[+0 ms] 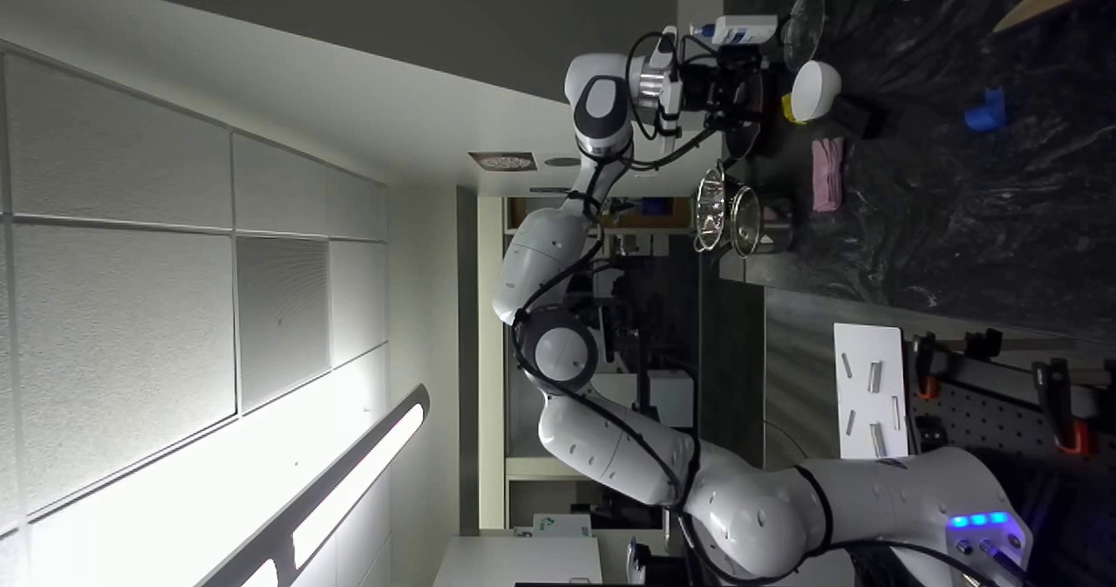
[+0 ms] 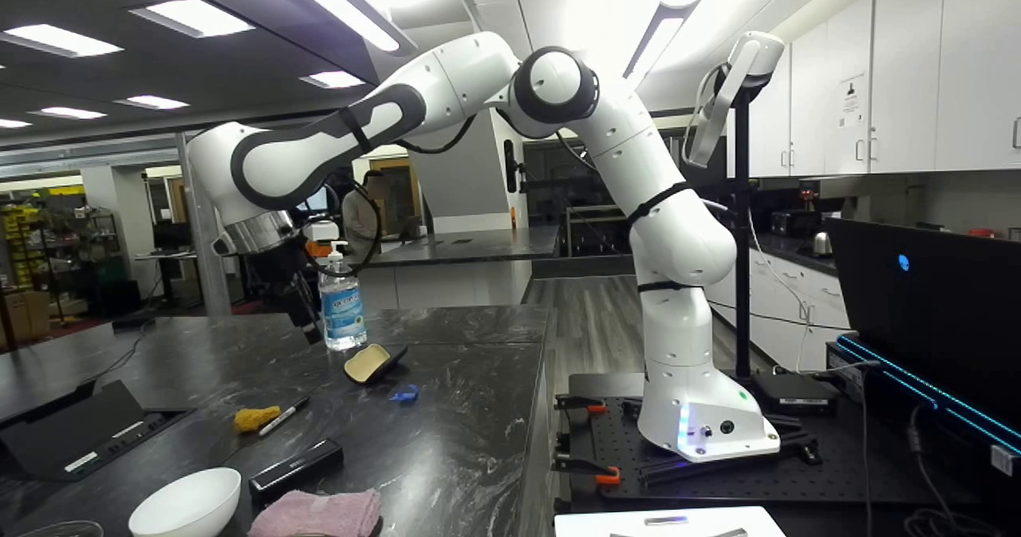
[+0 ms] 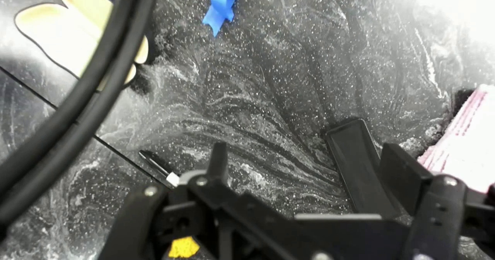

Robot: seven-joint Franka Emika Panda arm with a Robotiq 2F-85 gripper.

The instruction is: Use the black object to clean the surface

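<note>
black cables [image 3: 133, 36] cross the wrist view; jaws spread wide, holding nothing; black object [image 3: 355, 163] lies on the tabletop [image 3: 270, 82].

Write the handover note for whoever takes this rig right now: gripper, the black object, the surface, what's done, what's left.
Gripper: open, nothing held, above the dark countertop.
Black object: probably the black block, lying on the countertop near the pink cloth and white bowl.
Done: black block not yet gripped; the pictures don't settle whether any wiping has happened.
Left: likely grip it, then wipe, minding the marker and blue strip.
</note>
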